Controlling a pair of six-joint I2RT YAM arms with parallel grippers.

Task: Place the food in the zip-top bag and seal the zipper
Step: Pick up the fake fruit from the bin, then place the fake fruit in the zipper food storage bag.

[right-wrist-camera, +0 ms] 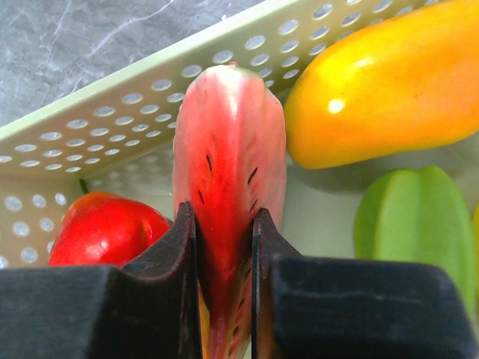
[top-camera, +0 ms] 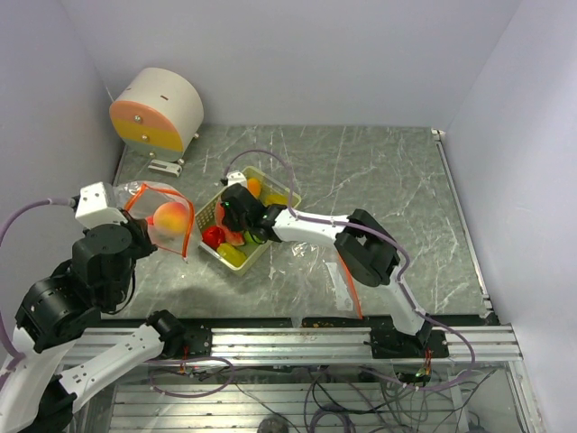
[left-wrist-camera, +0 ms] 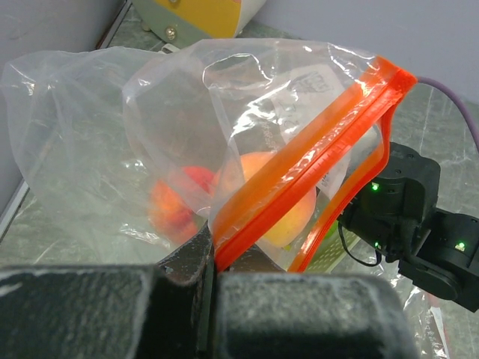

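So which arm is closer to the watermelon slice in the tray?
Right. The right end effector grips the watermelon slice inside the tray. The left end effector is away from it, off to the tray's side, pinching the zip-top bag by its orange edge.

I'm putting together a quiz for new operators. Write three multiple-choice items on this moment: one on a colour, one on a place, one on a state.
1. The bag's zipper strip is: A blue, B orange, C green.
2. The right pincer is: A inside the bag, B raised in mid-air, C in the tray.
3. The right pincer is: A shut on the watermelon slice, B wide open, C shut on nothing.

Answers: B, the left wrist view shows an orange strip; C, the perforated tray wall stands right behind it; A, both fingers press the slice's sides.
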